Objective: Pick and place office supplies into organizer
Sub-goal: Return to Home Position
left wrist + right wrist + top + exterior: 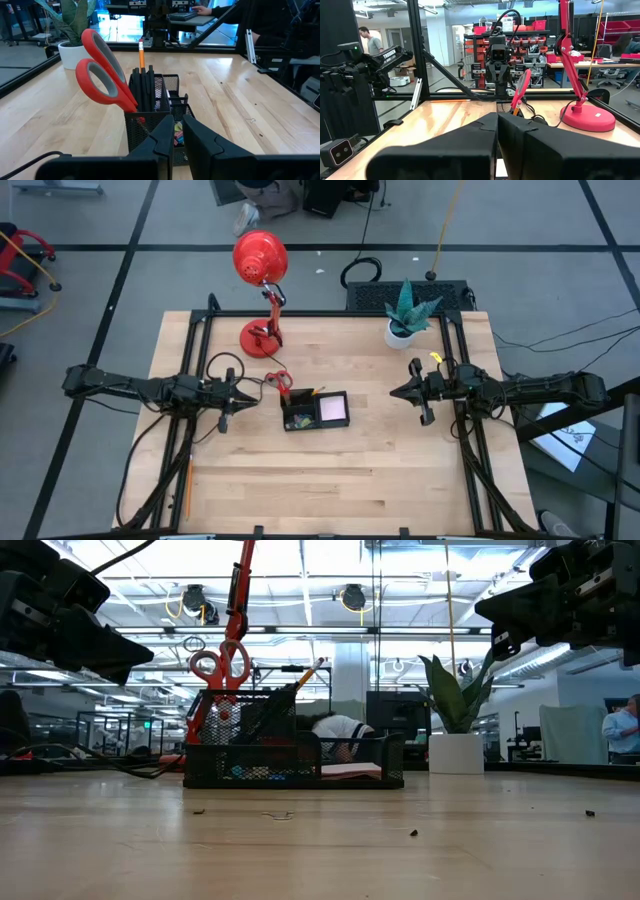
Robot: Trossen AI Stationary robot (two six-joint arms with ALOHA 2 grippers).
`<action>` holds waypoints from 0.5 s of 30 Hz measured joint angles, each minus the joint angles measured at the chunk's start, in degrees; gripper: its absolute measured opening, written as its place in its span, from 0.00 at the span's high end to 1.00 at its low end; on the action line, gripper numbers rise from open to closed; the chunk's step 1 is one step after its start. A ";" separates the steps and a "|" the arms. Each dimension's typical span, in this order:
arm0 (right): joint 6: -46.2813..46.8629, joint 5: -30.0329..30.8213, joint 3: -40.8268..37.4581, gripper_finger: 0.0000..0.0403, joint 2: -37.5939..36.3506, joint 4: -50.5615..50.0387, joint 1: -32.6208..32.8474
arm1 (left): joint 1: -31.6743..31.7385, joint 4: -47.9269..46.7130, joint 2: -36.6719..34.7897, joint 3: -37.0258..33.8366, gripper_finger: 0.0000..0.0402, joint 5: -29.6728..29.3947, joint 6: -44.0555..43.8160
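From the left wrist camera I first see the left gripper (178, 121), its fingers slightly apart with nothing between them. Just past the tips stands the organizer (150, 125). Only this view lets me read the tall mesh cup properly: the scissors (102, 75) sit handles-up and lean outward, with the pens (146, 87) and a pencil (141, 52) upright beside them. Small clips (178, 134), yellow-green and pink, lie in the low compartment next to the cup.

The right wrist camera shows the right gripper (497, 122) closed and holding nothing, with the organizer farther off.

The low view adds what neither wrist gives me. Both grippers hang clear above the table (320, 850), and blue bits (236, 772) lie at the bottom of the mesh.

From overhead the organizer is mid-table between the arms, with the left gripper near it and the right well apart. Only here does the pad (333, 409) show as a pale square, in the compartment toward the right arm.

Beyond, at the far edge, stand the lamp (262, 290) and the plant (405, 320).
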 joint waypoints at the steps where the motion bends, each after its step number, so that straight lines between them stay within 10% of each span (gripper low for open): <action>1: 0.01 0.00 -0.01 0.99 0.00 0.00 -0.02 | 0.00 0.00 0.00 0.00 0.88 0.00 0.00; 15: 0.00 0.00 0.00 0.99 -0.01 0.00 -0.02 | 0.02 0.02 -0.01 0.00 0.88 -0.02 0.00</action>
